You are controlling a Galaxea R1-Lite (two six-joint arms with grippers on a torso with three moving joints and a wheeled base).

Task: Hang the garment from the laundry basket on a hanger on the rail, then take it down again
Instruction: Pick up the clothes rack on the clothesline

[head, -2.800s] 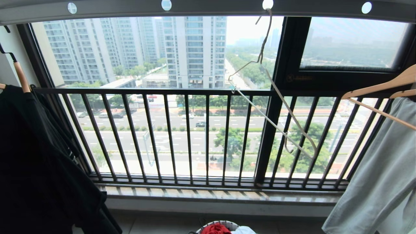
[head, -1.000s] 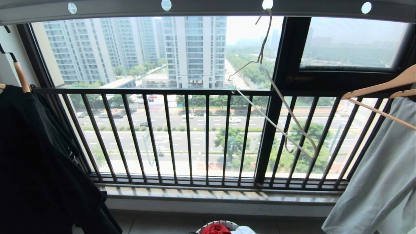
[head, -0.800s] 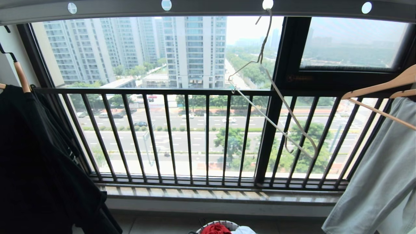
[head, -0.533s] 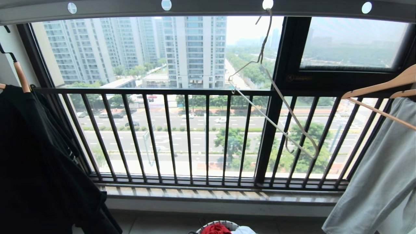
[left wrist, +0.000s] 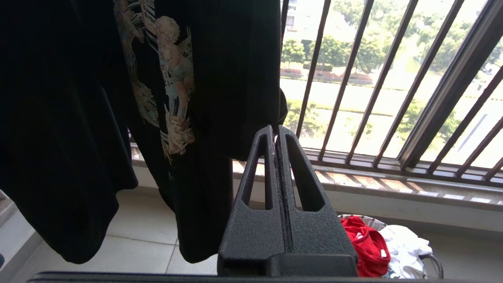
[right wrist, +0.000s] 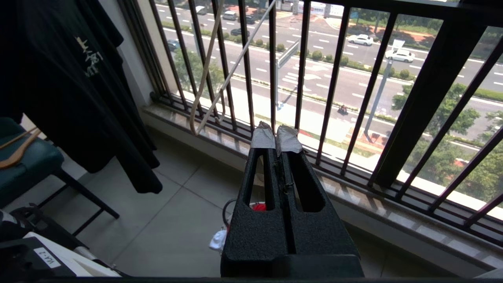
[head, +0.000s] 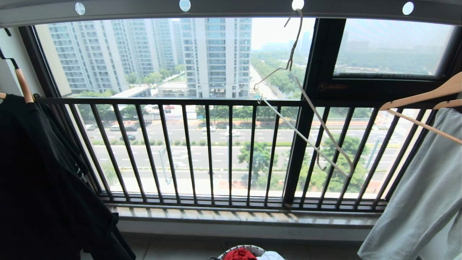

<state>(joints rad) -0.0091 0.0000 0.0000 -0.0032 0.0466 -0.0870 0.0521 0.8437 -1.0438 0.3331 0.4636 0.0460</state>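
Nothing of the task's own things has shifted across the head-view frames; only the cars on the road outside have moved along. Neither arm shows in the head view, so any motion of the arms cannot be read from it.

From its wrist camera the right gripper (right wrist: 277,137) is closed on nothing, its taped tips pressed together, pointing at the window railing (right wrist: 334,78) with the basket low beneath it. The left gripper (left wrist: 276,131) is likewise closed and empty, beside the black T-shirt (left wrist: 188,78). My reading is that the task stands at its very start, with the pick-up not yet begun.

Outward, the hanger (head: 306,119) hangs bare and tilted from a hole in the rail (head: 234,9), its lower end showing in the right wrist view too.

Down on the floor, the laundry basket (left wrist: 434,261) holds the garment (left wrist: 363,245), a crumpled red heap, touching a white shirt (left wrist: 404,243) bundled beside it. Both rise above the rim.
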